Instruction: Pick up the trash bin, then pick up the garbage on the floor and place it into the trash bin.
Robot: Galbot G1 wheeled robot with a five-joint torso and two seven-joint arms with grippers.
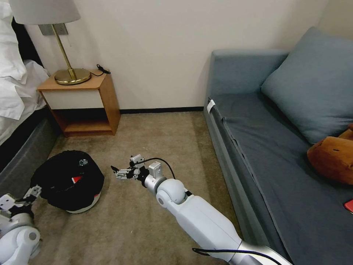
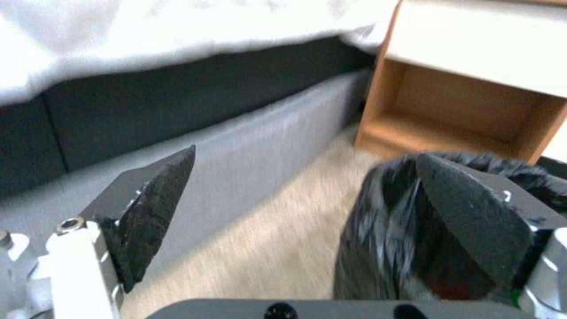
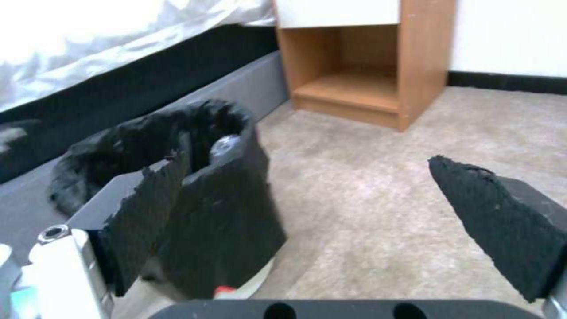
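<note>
The trash bin (image 1: 59, 186), white with a crinkled black bag, sits on the carpet by the bed. Inside it lie garbage pieces: a red-and-white wrapper (image 1: 76, 179) and a small clear bottle (image 1: 83, 162). My right gripper (image 1: 116, 171) hovers low just right of the bin, open and holding nothing. In the right wrist view the bin (image 3: 224, 212) stands behind one finger (image 3: 148, 208), with the bottle (image 3: 223, 144) in its mouth. My left gripper (image 1: 34, 191) is at the bin's left side, open. In the left wrist view the bagged rim (image 2: 378, 221) lies against one finger (image 2: 472, 221).
A wooden nightstand (image 1: 84, 106) with a brass lamp (image 1: 70, 73) stands against the wall behind the bin. The bed (image 1: 14, 95) runs along the left, a blue sofa (image 1: 275, 154) along the right. Bare carpet (image 1: 158, 136) lies between them.
</note>
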